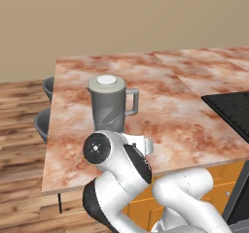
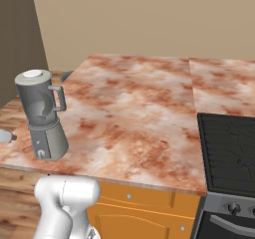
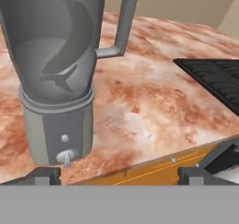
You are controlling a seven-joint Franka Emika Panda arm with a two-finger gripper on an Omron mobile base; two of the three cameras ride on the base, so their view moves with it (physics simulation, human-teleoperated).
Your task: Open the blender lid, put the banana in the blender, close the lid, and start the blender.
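The blender [image 1: 111,106] [image 2: 44,116] stands upright near the counter's front left corner. The blender lid [image 1: 107,80] [image 2: 32,74] sits flat on the jar's mouth. Through the translucent jar [image 3: 56,41] I see a curved dark shape leaning inside, shaped like the banana [image 3: 78,24], greyed by the wall. In the hand view the silver base fills the lower left, with its small round knob [image 3: 65,157] facing me. My gripper [image 3: 119,176] is open, low in front of the counter edge, to the right of the knob and holding nothing. My arm hides the blender's base in the left base view.
A black stovetop [image 1: 231,110] [image 2: 229,153] [image 3: 212,76] lies on the right of the marbled counter [image 1: 160,96] [image 2: 129,103]. Orange drawers [image 2: 144,208] run below the front edge. Two grey round seats [image 1: 43,123] stand off the counter's left side.
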